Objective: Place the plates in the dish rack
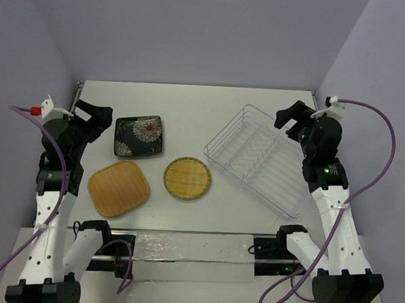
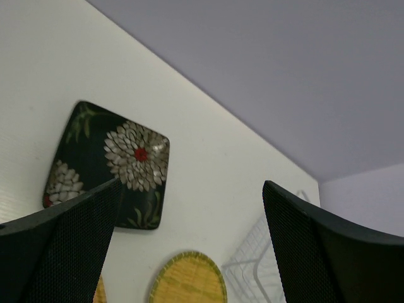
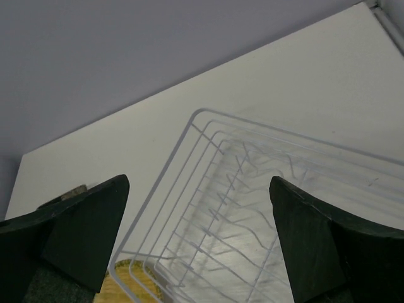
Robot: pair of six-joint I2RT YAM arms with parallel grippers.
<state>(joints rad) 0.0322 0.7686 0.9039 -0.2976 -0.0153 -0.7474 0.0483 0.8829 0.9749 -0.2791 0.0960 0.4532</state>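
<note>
Plates (image 1: 187,178), dish rack (image 1: 260,158) on white table (image 1: 191,103), lavender walls (image 1: 195,29)

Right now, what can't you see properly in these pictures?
Left wrist view: the wooden plate is just a sliver behind the left gripper. The bamboo plate is cut off by the bottom edge.
Same view: the dish rack shows only a corner.
Right wrist view: the dish rack's near part is cut off by the bottom edge and covered by the right gripper.
</note>
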